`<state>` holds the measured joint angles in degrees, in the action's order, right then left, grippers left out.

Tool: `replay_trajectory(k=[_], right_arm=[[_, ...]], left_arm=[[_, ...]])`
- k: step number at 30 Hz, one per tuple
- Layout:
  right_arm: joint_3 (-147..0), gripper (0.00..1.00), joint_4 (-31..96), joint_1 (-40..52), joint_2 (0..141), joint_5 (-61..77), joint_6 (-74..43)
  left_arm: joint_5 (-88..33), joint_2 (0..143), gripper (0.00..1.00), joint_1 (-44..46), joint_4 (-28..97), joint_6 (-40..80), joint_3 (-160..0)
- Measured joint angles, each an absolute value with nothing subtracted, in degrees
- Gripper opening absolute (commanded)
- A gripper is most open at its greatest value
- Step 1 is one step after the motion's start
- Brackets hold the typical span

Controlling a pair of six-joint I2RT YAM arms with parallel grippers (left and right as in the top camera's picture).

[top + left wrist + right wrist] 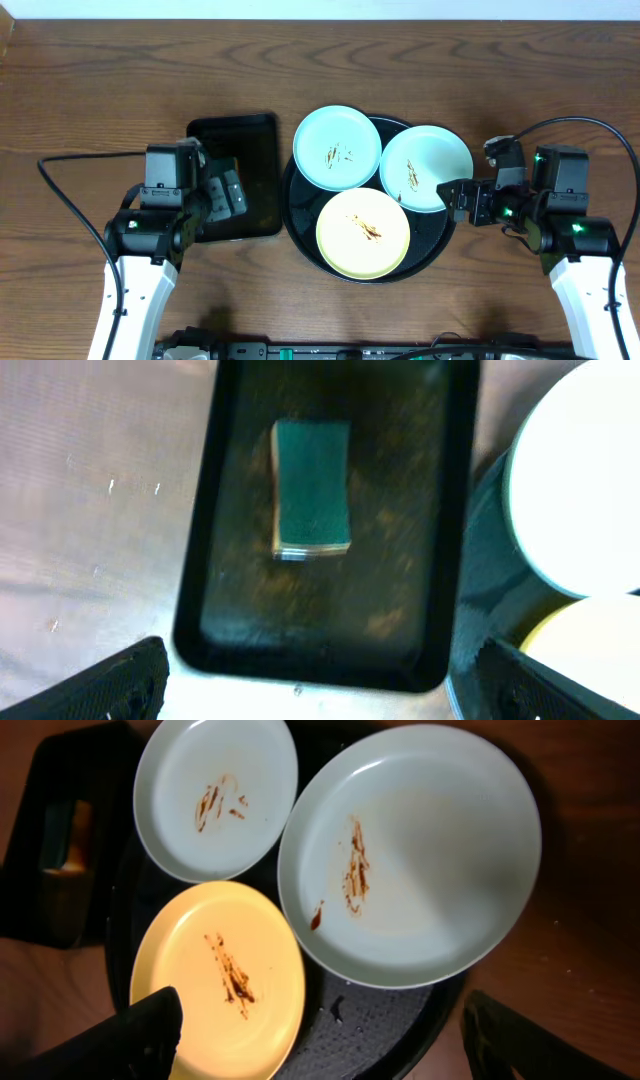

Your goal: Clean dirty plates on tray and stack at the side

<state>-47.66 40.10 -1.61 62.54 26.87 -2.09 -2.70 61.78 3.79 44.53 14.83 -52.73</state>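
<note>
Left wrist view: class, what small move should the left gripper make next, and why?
Probably lower the open left gripper onto the green sponge and close: it hovers above the sponge, and all three plates show brown smears.

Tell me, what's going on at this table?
Two robot arms are set to clean dishes. Three brown-smeared plates lie on the round black tray: the left mint plate, the right mint plate and the yellow plate. The left gripper hangs open above a green sponge in the rectangular tray. The right gripper, open and empty, sits beside the right mint plate.
</note>
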Motion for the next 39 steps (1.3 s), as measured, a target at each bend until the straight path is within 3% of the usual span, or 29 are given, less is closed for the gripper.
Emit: replay_trajectory(k=[9,18,25,31,39], right_arm=[[-47.7,0.80,40.8,4.3,65.8,24.2,-4.1],[-47.7,0.80,39.4,11.9,70.7,20.6,-7.8],[-47.7,0.80,39.4,12.7,72.0,18.1,-9.5],[-47.7,0.80,39.4,12.7,72.0,17.5,-10.0],[-47.7,0.80,39.4,12.7,72.0,17.1,-10.1]], left_arm=[[-2.6,67.9,0.98,3.8,33.2,15.0,-53.2],[0.5,84.3,0.83,3.8,28.4,14.8,-55.4],[1.1,92.6,0.79,3.8,26.7,14.8,-55.4],[1.6,97.6,0.63,3.8,25.9,14.6,-55.4],[1.7,99.6,0.32,3.8,25.5,14.6,-55.4]])
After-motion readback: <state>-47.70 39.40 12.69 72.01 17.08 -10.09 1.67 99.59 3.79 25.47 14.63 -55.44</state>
